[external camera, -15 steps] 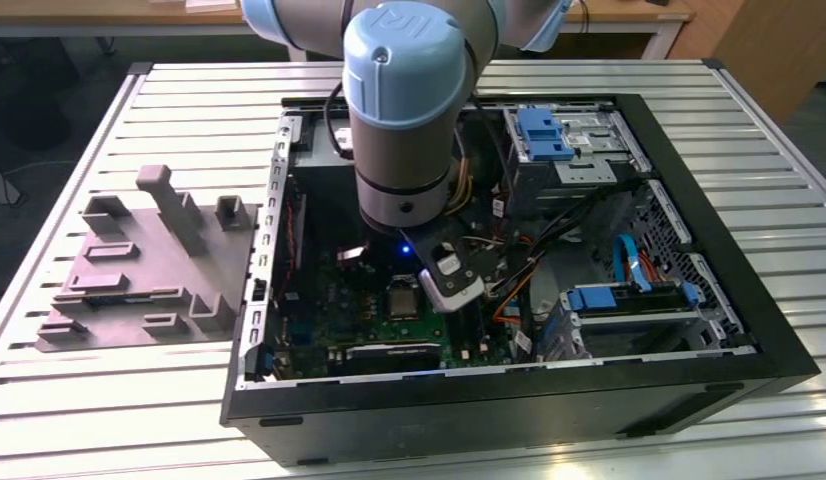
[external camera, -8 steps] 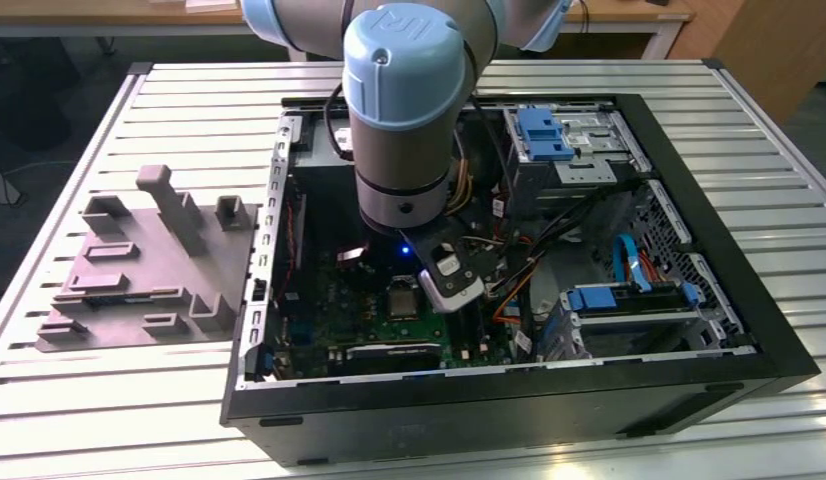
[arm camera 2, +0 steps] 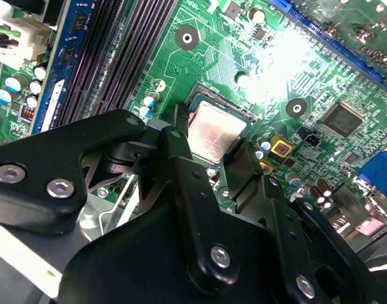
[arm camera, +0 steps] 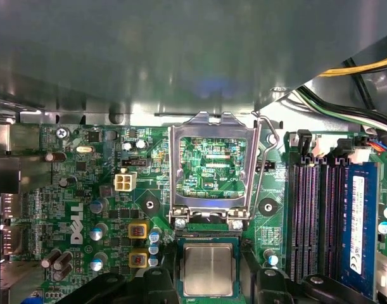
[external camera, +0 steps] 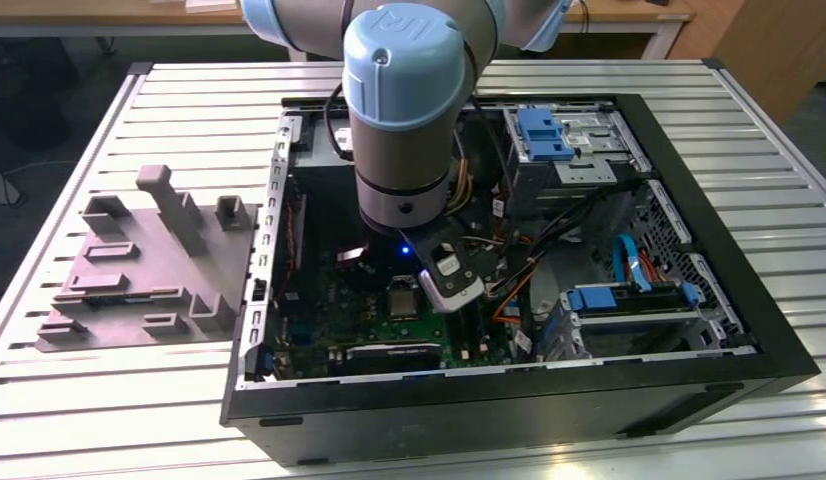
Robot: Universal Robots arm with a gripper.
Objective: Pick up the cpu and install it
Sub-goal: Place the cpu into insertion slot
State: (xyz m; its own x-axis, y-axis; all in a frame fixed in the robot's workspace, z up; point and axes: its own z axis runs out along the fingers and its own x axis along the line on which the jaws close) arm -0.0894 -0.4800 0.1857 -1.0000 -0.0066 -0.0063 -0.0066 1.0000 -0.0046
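The cpu (arm camera: 208, 270) has a dull brushed-metal top with a soft sheen, set against the glossy green circuit board (arm camera: 85, 183). The open socket frame (arm camera: 212, 168) is bright bare metal. The gripper (arm camera 2: 209, 166) looks like matt black plastic or metal with shiny screws. The computer case (external camera: 733, 330) is matt black, the table (external camera: 106, 400) pale ribbed metal, the fixture (external camera: 133, 270) dull grey plastic
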